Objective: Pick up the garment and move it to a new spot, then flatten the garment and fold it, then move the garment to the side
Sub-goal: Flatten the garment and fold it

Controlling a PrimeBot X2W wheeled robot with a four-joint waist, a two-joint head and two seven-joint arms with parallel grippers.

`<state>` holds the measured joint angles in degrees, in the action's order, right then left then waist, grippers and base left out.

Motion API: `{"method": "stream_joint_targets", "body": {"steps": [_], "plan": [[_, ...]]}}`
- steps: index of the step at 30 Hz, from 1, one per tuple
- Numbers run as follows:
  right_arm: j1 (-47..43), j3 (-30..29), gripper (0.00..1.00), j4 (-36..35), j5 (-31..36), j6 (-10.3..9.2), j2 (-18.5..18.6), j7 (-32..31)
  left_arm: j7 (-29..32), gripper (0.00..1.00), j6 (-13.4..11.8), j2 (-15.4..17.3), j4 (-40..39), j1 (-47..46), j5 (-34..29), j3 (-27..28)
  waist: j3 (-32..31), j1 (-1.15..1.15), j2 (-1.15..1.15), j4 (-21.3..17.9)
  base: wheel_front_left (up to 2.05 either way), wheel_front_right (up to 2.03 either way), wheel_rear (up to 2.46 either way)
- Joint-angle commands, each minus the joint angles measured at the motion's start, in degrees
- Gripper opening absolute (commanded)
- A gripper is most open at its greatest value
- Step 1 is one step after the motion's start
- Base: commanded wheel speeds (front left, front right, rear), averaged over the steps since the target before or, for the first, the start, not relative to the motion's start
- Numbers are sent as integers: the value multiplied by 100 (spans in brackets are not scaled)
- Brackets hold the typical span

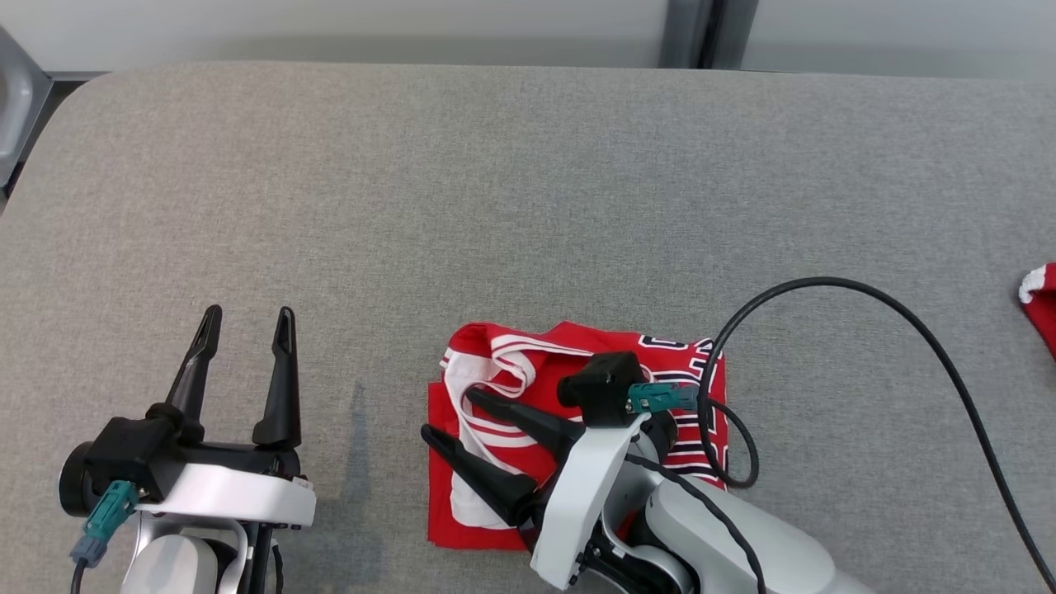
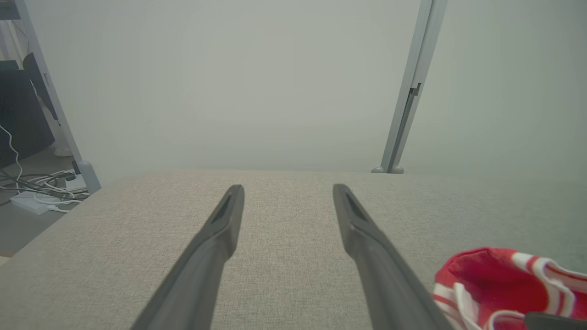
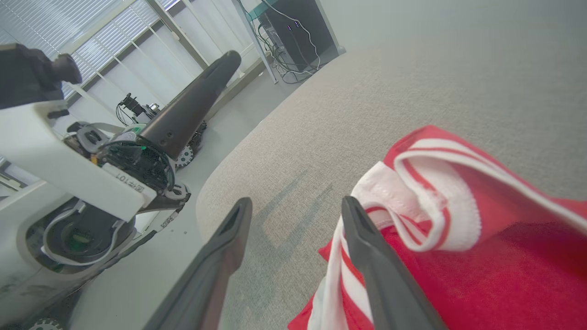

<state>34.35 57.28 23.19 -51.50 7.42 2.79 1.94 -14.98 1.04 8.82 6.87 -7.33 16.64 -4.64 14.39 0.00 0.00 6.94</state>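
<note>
Red garment (image 1: 577,342), folded, lies on grey worktop (image 1: 495,206), lower centre. R pincer (image 1: 448,412) sits over its left edge, jaws apart, nothing btwn them. L pincer (image 1: 249,313) also open, empty, well apart to garment's left.

Lighting: bright, even and diffuse from above; no glare.
Shadows: one faint, soft-edged streak lay on the grey tabletop (image 1: 528,206) just left of the garment (image 1: 577,342), towards the left end effector (image 1: 249,312). Darker twin streaks showed beside the garment in the right wrist view.
Left wrist view: hazy and washed-out beyond the garment; fingers (image 2: 197,275) blurred near the lens.
Right wrist view: straight lines bowed at the edges; window blinds (image 3: 27,18) bright, well away from the garment.
</note>
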Motion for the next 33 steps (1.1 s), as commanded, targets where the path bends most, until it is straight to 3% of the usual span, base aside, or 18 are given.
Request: {"method": "stream_joint_targets", "body": {"steps": [1, 9, 18, 24, 33], "plan": [[93, -89, 100, -183, 279, 14, 56, 7, -12, 100, 38, 6, 18, -12, -57, 62, -50, 0, 0, -52, 0, 0, 0], [-184, -1191, 100, -1172, 959, 14, 365, 356, -12, 100, 45, -18, 30, 96, -112, 150, -160, 0, 0, -161, 0, 0, 0], [-1238, -3605, 100, -2318, 2109, 13, 483, 479, -13, 100, 39, -10, 5, 129, -186, 254, -213, 0, 0, -297, 0, 0, 0], [-2065, -4943, 100, -2666, 2866, 13, 460, 454, -12, 100, 35, 35, 2, 225, -210, 295, -306, 0, 0, -401, 0, 0, 0], [-2923, -5713, 100, -2519, 3209, 14, 638, 627, -10, 100, 10, 90, -22, 336, -236, 259, -373, 0, 0, -445, 0, 0, 0]]}}
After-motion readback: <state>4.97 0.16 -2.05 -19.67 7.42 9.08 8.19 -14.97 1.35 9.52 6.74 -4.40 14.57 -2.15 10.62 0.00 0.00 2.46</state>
